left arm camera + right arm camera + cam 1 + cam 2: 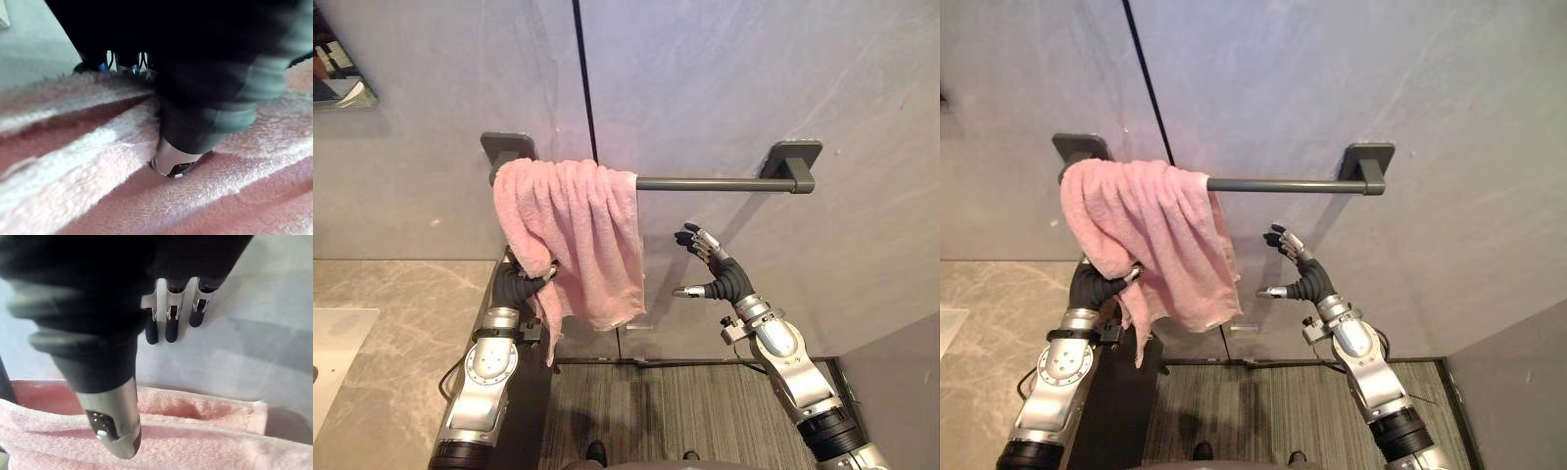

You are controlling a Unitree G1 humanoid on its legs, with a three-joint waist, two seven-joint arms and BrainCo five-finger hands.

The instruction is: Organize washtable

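Plainly, the pink towel hung over the left end of the dark wall bar, bunched in thick folds, with most of the rail to its right bare. The left hand was up against the lower left part of the cloth. Its thumb pressed on the pile and its fingers were lost among the folds, and it gripped the cloth. The right hand hovered near the towel's right edge, apart from it, with fingers straight and thumb spread, holding nothing.

To my eye the risk lay in how unevenly the towel sat. A downward tug from the left hand could have dragged the whole thing off the rail and onto the floor. If the right hand caught only the thin hem, a sideways pull might have stretched one corner and left the bunch where it was. Fingertips could also have snagged in the loops of the pile, and a careless lift might have knocked the bracket.
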